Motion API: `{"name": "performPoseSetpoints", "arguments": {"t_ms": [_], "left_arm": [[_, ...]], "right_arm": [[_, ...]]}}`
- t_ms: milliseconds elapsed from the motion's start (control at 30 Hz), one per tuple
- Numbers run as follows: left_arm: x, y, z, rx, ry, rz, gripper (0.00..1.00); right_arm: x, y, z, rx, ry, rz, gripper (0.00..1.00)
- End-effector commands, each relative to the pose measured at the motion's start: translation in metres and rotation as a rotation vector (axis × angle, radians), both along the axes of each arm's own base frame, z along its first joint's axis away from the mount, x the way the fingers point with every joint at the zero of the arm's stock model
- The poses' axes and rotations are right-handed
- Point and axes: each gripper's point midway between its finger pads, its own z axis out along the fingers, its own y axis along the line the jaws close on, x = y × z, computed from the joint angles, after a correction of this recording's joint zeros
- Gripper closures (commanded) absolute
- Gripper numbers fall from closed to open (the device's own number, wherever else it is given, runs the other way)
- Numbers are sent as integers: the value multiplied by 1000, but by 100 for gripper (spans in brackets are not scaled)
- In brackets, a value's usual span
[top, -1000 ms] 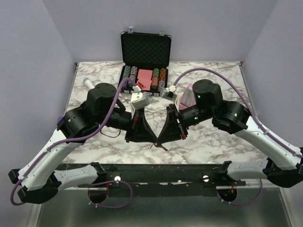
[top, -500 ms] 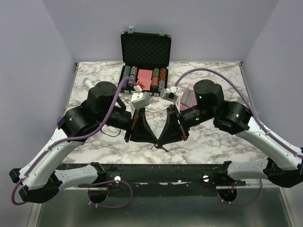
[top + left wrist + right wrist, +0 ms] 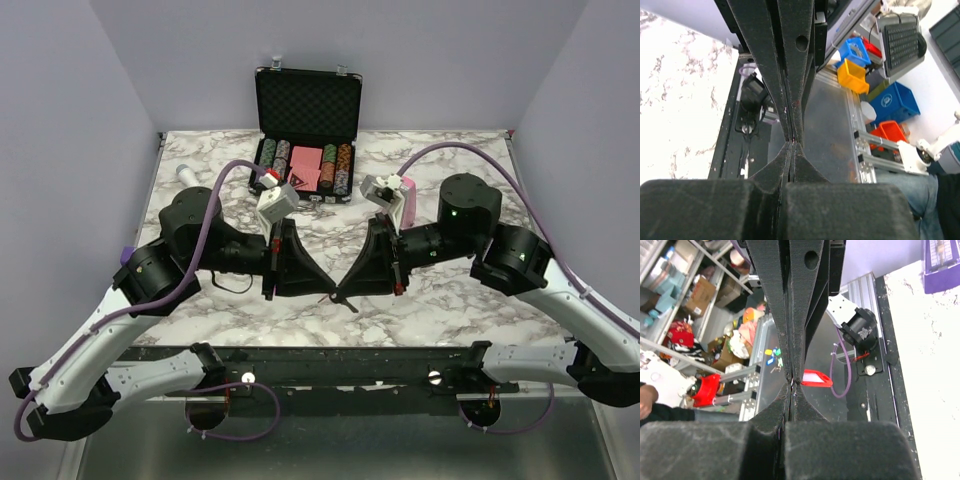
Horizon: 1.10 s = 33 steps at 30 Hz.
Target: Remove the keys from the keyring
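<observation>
- Where the two pincer tips meet, the keyring (image 3: 815, 378) shows as a thin red oval tag. It sits over the worktop (image 3: 470, 160), well in front of the open chip case (image 3: 307, 130) and roughly on the case's centreline.
- Right pincer (image 3: 791, 383): jaws fully closed, with one end of the keyring nipped at the tips. The tag projects sideways.
- Left pincer (image 3: 791, 141): jaws pressed fully together. What they hold cannot be told.
- Keys: a dark one shows just below the meeting pincer tips in the top view.
- Pink metronome (image 3: 402, 200): upright, in front of the case and to its right.
</observation>
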Motion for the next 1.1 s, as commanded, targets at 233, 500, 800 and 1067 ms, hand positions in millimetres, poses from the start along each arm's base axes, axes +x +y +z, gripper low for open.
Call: {"name": "performPoseSetpoints", "arguments": {"t_ms": [233,500,800,1067], "left_arm": [[14,-9,15,-80,29,196,100],[18,-20,16,-97,40,305,100],[36,-24,22,-166,96,434,100],[47,-26,25,-210,131,513,100]], "right_arm": [[23,10,51,272,-24,-152,99],[27,7,72,418,14,-195,99],[34,7,83,509,72,-230,99],[43,8,79,557,144,-277,99]]}}
